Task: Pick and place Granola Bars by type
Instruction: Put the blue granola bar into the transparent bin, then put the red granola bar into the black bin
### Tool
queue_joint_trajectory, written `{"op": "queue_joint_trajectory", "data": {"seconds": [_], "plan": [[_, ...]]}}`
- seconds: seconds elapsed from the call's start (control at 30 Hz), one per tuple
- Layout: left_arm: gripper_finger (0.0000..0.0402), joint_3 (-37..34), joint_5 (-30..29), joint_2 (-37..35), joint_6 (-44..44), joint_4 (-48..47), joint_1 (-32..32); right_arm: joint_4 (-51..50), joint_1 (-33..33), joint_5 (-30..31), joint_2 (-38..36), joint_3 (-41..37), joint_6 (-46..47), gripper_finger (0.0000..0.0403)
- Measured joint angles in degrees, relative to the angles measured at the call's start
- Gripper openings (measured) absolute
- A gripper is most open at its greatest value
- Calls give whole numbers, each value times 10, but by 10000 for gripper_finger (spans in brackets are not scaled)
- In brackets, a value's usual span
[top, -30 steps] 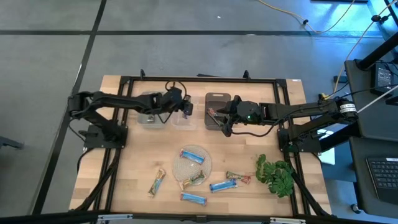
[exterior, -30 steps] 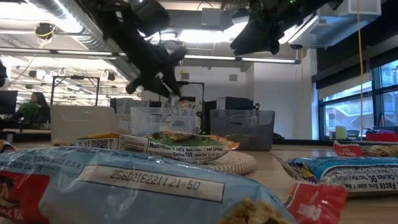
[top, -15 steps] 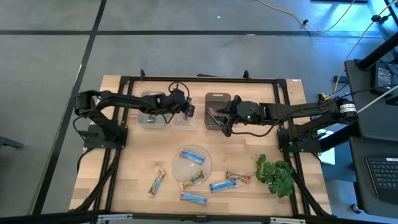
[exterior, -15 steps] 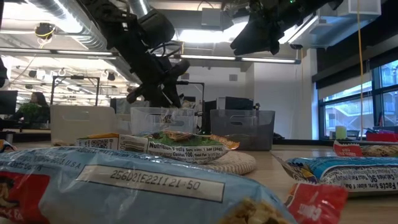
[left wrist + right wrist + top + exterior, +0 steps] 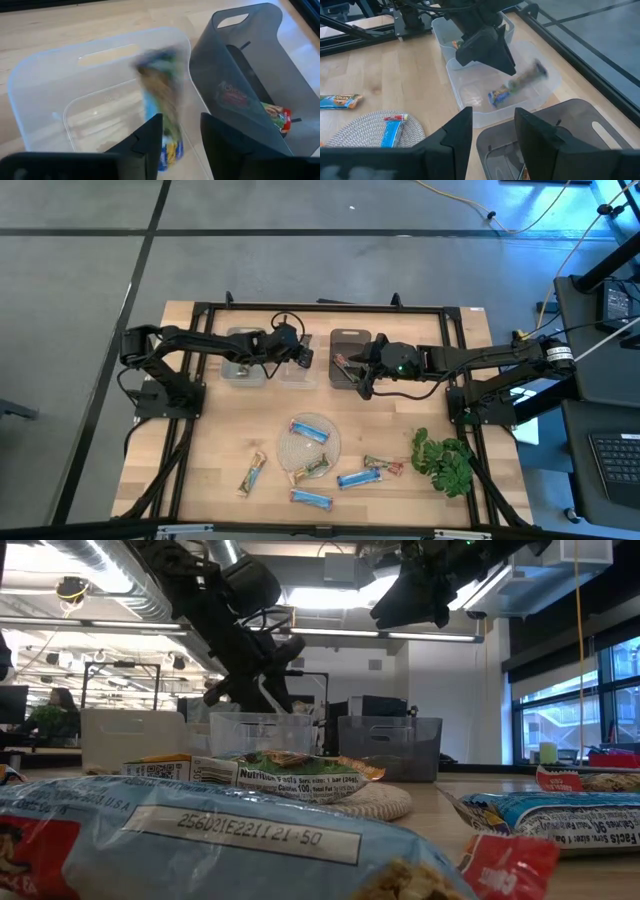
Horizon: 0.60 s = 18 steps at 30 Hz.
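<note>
The left gripper [image 5: 180, 135] hangs over the clear bin [image 5: 40, 95], its jaws parted, and it holds nothing: a blue-and-gold bar [image 5: 161, 100] is falling from it into this bin (blurred, so it is in the air). The right gripper [image 5: 490, 131] waits above the grey bin [image 5: 580, 130]; it is part open. The step in hand is the drop. Six bars [image 5: 360, 477] lie near the mat [image 5: 318, 448], so the next move probably calls for lifting clear and reaching one of them.
</note>
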Motion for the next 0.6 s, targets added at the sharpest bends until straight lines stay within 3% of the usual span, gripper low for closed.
{"op": "queue_joint_trajectory", "data": {"seconds": [0.23, 0.47, 0.6], "plan": [[156, 0, 13, -16, 21, 1, 0, 4, 0, 0, 0, 0, 0, 150], [157, 0, 69, -112, 108, 0, 0, 14, 0, -1, 0, 0, 1, 150], [156, 0, 127, -183, 165, -16, -7, 29, 0, -75, 0, 0, 25, 150]]}}
